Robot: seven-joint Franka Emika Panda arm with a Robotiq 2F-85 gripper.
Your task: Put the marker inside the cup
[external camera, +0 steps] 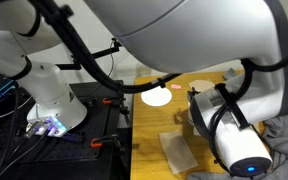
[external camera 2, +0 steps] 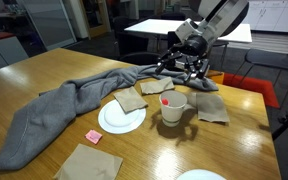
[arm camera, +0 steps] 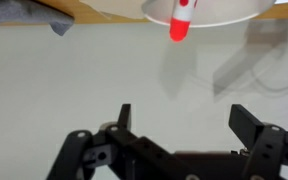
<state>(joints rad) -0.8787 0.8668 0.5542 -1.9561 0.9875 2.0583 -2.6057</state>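
Observation:
The white cup [external camera 2: 176,110] stands on the wooden table beside a white plate [external camera 2: 121,118]. The marker [external camera 2: 168,99] rests in the cup with its red end at the rim. In the wrist view the cup [arm camera: 219,10] is at the top edge and the marker's red end [arm camera: 181,22] sticks out over its rim. My gripper [external camera 2: 187,70] hangs above and just behind the cup, apart from it. In the wrist view the gripper [arm camera: 184,112] is open and empty. The arm hides the cup in the exterior view from behind the robot.
A grey cloth [external camera 2: 64,105] lies across the table. Brown napkins [external camera 2: 132,99] lie around the plate and cup. A small pink square [external camera 2: 93,136] sits near the plate. A second white plate [external camera 2: 200,176] is at the front edge. A white plate [external camera: 157,96] and napkin [external camera: 174,150] also show.

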